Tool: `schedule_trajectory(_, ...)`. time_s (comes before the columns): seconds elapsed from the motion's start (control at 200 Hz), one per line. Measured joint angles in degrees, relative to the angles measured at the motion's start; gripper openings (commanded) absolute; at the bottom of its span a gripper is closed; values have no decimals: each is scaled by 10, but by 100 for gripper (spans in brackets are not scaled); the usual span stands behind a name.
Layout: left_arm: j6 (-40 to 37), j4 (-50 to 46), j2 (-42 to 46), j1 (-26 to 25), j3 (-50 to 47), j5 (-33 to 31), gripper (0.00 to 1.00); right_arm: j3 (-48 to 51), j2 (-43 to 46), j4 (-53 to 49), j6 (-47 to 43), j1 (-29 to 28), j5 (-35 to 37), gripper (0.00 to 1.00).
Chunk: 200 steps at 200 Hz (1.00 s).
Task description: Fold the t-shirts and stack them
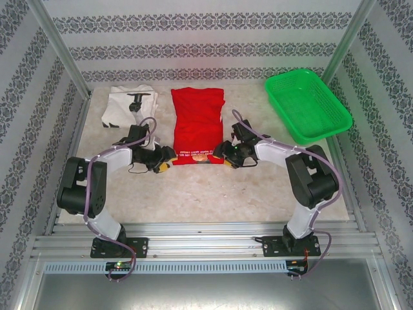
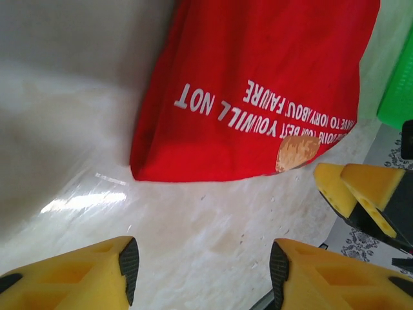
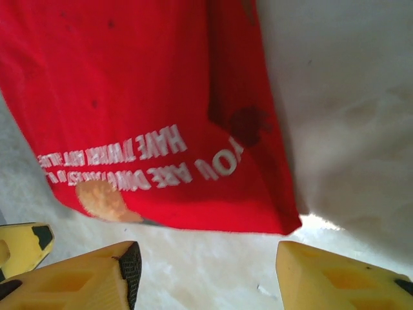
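In the top view your red t-shirt (image 1: 198,126) lies flat at the centre of the bench (image 1: 213,194), folded into a long strip. Its hem, with white lettering and a tan print patch, points toward the bottom of the frame. Your left fingers (image 1: 166,160) sit just beside the hem's lower left corner, your right fingers (image 1: 223,154) just beside its lower right corner. In both wrist views the yellow fingers are spread with bare bench between them, gripping nothing, the hem just above them in frame. The white t-shirt (image 1: 129,105) with its black graphic lies folded in the upper left, apart from the red one. The green mesh basket (image 1: 308,103) stands at the upper right.
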<state>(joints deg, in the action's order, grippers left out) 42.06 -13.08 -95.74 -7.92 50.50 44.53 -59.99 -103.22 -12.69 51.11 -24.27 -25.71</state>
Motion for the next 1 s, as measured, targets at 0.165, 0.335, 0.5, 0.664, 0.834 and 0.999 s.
schedule_trajectory(0.165,14,23,-40,-21,6,-6,53,-9,-29,6,2,0,1,58)
schedule_trajectory(0.335,26,35,-62,-30,9,-16,43,-35,-54,13,8,0,3,49)
schedule_trajectory(0.5,34,45,-81,-32,27,-29,32,-49,-72,11,15,0,8,32)
schedule_trajectory(0.664,33,47,-100,-41,59,-45,17,-57,-82,7,16,0,12,14)
schedule_trajectory(0.834,30,47,-101,-45,79,-58,0,-64,-84,1,17,0,14,3)
schedule_trajectory(0.999,21,34,-98,-45,79,-69,0,-66,-83,-6,13,0,15,0)
